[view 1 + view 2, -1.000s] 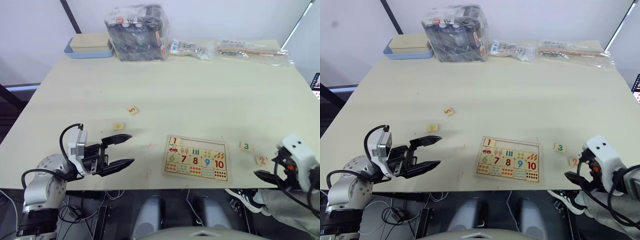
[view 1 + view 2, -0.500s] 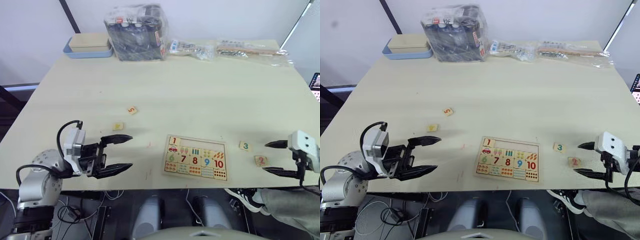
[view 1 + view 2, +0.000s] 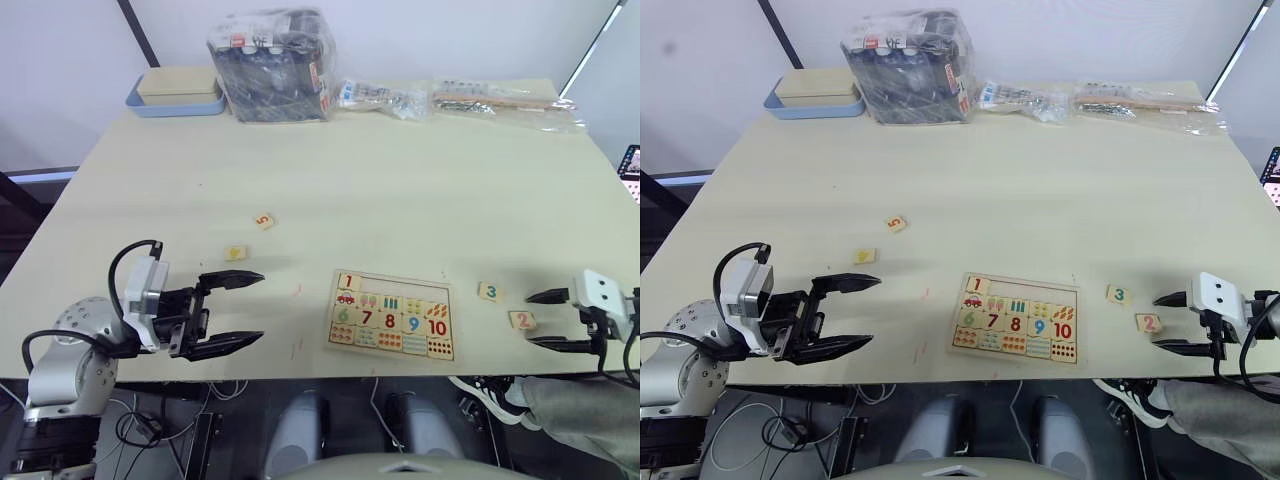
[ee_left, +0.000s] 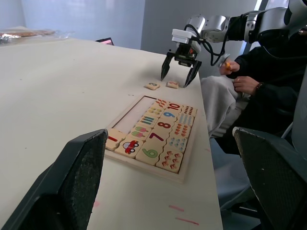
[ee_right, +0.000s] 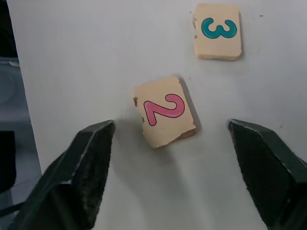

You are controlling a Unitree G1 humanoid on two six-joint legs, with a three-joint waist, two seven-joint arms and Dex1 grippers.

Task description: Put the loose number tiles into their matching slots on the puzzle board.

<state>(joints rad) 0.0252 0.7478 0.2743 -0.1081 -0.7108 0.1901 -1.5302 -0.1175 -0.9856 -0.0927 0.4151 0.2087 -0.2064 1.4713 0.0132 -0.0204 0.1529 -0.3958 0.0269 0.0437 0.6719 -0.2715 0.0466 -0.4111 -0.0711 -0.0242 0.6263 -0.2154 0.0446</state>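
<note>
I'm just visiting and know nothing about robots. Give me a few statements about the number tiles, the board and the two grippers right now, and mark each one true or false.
1. The right gripper is open, with the 2 tile lying between its fingers, not yet gripped. True.
2. The 3 tile already sits in the puzzle board. False: it lies on the table beside the board, near the 2 tile.
3. The 1 tile sits at the board's top row. True.
4. The left gripper is holding the 5 tile. False: it is open and empty, and the 5 tile lies apart from it on the table.
5. The board's row from 6 to 10 is filled. True.
</note>
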